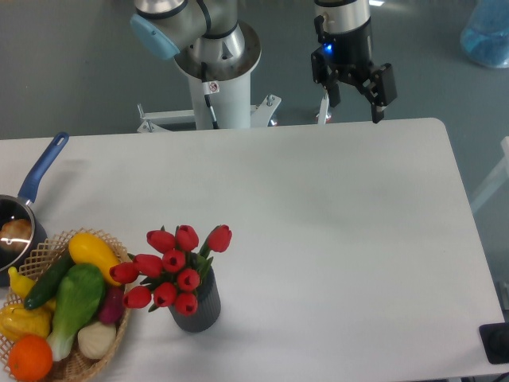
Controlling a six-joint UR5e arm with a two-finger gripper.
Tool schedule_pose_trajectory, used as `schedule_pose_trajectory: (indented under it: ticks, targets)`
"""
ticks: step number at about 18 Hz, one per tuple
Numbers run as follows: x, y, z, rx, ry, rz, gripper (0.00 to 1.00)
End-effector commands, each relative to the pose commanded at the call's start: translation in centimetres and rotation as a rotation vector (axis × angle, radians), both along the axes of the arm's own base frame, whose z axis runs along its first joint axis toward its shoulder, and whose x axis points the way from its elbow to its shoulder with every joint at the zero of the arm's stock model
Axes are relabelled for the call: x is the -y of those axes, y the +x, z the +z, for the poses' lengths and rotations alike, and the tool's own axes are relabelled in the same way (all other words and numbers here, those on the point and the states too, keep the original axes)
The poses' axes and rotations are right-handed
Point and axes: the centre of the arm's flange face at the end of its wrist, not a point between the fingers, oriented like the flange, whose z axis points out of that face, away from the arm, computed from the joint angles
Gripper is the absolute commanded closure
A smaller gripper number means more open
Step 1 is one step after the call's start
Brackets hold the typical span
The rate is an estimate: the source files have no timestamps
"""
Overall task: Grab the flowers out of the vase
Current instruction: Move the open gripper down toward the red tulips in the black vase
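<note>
Flowers (173,270) are seated in the vase (196,306), which stands upright on the bench (334,239) near its front edge, left of centre. Red tulip heads and green leaves spread above the round mouth of the vase; the stems are hidden inside it, so the long axis of the bunch is judged to run roughly vertical, with the heads fanned slightly toward the left.

Tool (356,107) is positioned at the far edge of the bench, right of centre, well apart from the bunch. Its two fingers are seen spread wide with nothing between them. Whether it hangs above the bench surface or just beyond the far edge cannot be determined from this view.

From the tool, the flowers lie toward the front of the bench and to the left as seen by the camera. A long diagonal traverse is therefore judged to be required before any descent. The wicker basket (99,354) of produce is set just beside the vase on its left, and the blue-handled pan (32,187) is further left. An approach from above or from the right side is judged least likely to be obstructed.
</note>
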Motion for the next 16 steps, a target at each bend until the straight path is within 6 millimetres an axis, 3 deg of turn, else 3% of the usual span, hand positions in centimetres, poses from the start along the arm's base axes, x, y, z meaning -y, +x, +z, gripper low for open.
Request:
schedule_pose_trajectory:
  ticks: [5, 10, 16]
  targets:
    - [-0.2, 0.0, 0.0, 0.000, 0.004, 0.005, 0.00]
    - [-1.3, 0.4, -2.9, 0.108, 0.112, 0.029, 0.00]
    - [-4.4, 1.2, -5.2, 0.241, 0.288, -0.056, 0.00]
